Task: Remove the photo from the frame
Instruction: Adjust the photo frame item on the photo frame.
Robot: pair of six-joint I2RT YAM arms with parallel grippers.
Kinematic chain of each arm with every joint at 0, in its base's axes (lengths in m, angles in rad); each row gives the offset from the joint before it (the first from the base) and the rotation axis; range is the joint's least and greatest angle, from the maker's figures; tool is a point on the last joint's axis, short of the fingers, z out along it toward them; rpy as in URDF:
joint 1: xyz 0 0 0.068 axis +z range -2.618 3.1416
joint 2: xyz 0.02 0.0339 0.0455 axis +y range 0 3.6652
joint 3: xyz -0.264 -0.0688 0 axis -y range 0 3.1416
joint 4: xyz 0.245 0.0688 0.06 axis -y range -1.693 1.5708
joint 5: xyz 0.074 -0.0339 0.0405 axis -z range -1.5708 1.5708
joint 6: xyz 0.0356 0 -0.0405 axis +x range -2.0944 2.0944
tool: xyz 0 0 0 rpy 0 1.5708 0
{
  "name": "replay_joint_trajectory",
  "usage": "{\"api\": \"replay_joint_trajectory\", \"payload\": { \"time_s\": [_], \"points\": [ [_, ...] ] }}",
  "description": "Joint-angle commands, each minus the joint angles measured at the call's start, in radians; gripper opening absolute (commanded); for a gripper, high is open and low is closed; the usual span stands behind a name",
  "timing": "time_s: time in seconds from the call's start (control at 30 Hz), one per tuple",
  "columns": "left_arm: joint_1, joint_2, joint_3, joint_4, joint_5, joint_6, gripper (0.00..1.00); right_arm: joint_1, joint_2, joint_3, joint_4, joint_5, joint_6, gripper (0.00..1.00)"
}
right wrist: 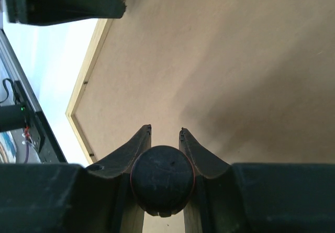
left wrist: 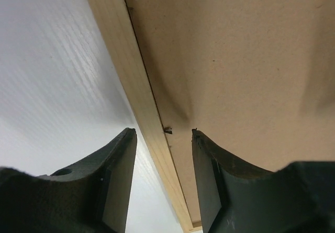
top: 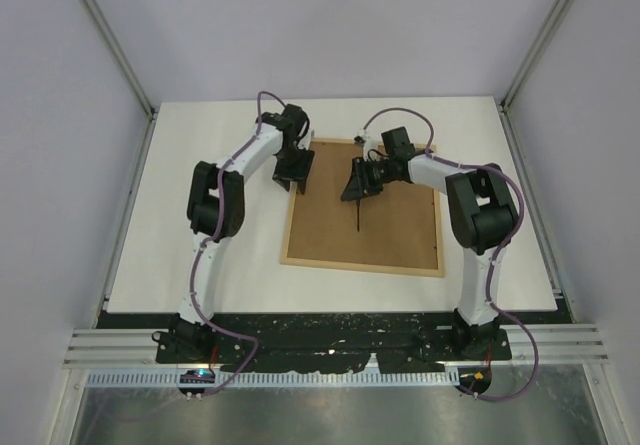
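Lying face down on the white table point(top: 160, 245), the frame point(top: 360, 264) is showing only its brown fibreboard back point(top: 395, 220), so the photo is sitting hidden beneath it, out of sight in every view. Nothing is pinning the frame down, and I am judging that the main risk: a sideways push could be sliding the whole thing across the smooth top instead of freeing the panel. The left gripper point(top: 294, 177) is hanging with jaws apart and empty, straddling the light-wood left rail point(left wrist: 125, 76), one finger over the table and one over the panel. Closing from here may be nipping the rail rather than the small metal tab point(left wrist: 168, 130) sitting between its fingers point(left wrist: 118, 159). The right gripper point(right wrist: 165, 130) is clamping a black tool point(right wrist: 162, 179) whose thin shaft is pointing down at the panel; pressing hard could be gouging the board or creasing the photo underneath.
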Motion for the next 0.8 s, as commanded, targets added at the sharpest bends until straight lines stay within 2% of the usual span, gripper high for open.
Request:
{"api": "replay_joint_trajectory", "payload": {
  "time_s": [0.0, 0.23, 0.47, 0.77],
  "points": [
    [-0.011, 0.008, 0.047, -0.034, -0.092, 0.023, 0.51, -0.003, -0.118, -0.075, 0.128, -0.06, -0.062, 0.08],
    [-0.017, 0.031, 0.063, -0.034, -0.095, 0.019, 0.5, -0.003, -0.146, -0.172, 0.201, -0.076, -0.06, 0.08],
    [-0.018, 0.04, 0.073, -0.034, -0.094, 0.018, 0.42, -0.003, -0.128, -0.171, 0.206, -0.092, -0.057, 0.08],
    [-0.018, 0.018, 0.026, -0.039, -0.063, 0.021, 0.42, -0.003, -0.122, -0.163, 0.209, -0.094, -0.049, 0.08]
  ]
}}
